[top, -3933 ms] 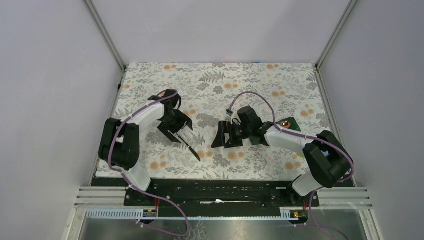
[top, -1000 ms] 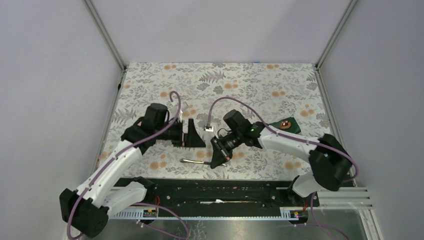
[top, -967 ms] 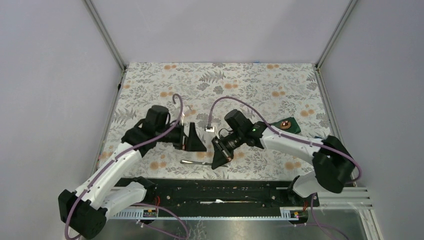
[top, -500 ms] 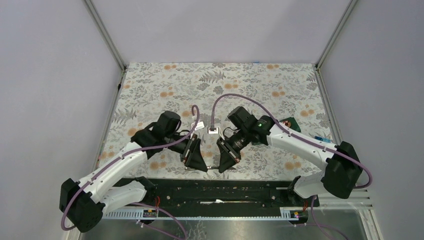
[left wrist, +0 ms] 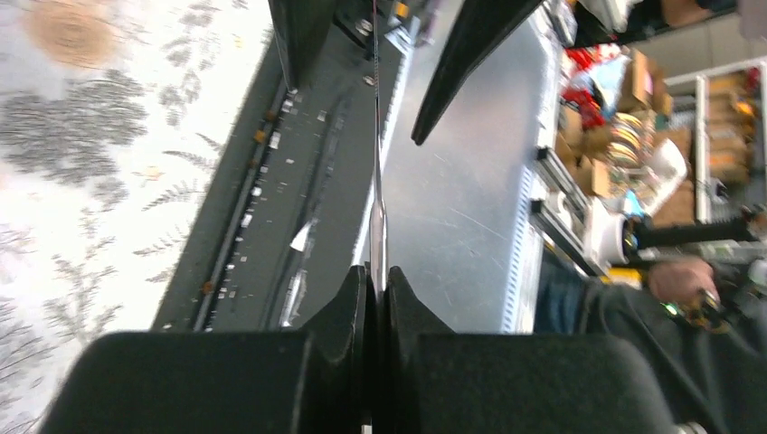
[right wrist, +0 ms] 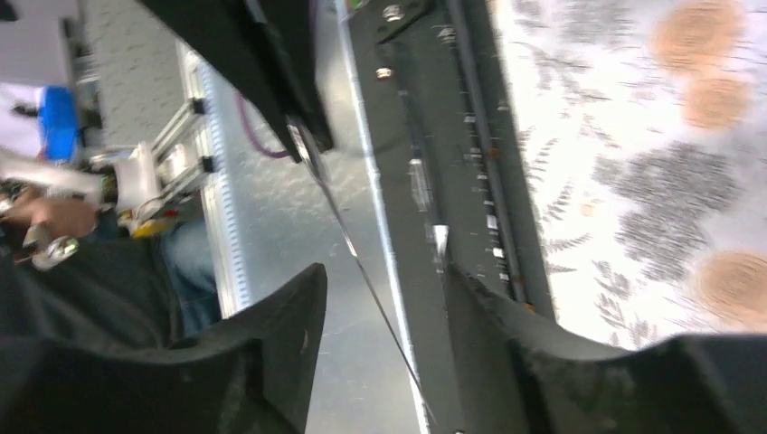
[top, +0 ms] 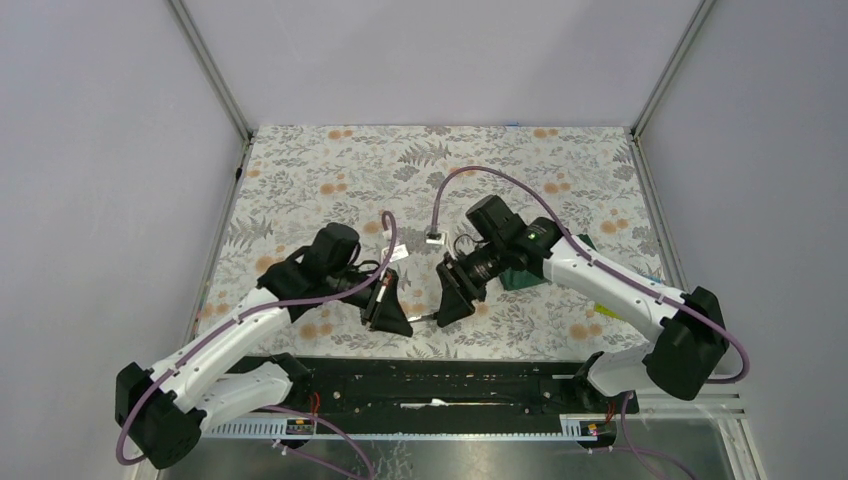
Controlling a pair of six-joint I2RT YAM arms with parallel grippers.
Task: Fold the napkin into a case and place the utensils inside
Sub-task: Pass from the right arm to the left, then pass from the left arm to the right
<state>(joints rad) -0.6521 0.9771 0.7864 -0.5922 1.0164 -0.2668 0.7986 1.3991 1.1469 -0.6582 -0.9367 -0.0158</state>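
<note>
Knife first: it is pinched in my left claw, whose two fingers are clenched flat against either side of it. The claw is high over the near edge of the bench, just past the black rail where my arms are bolted. From my left wrist I see the knife edge-on, a thin sliver whose long axis runs straight out of the clamp, its free end pointing at my right claw. From above, that axis lies roughly left to right across the short gap between my two claws, the right end a little farther from me than the left. My right claw is released: its fingers stand well apart. The knife's free end passes as a dark line through the gap between them, touching neither as far as I can make out. Which end is blade and which is handle I cannot tell. Under both claws lies the floral grey and orange tablecloth. Farther back and to the right, partly hidden by my right arm, a patch of the dark green napkin shows on the cloth, apart from the knife.
</note>
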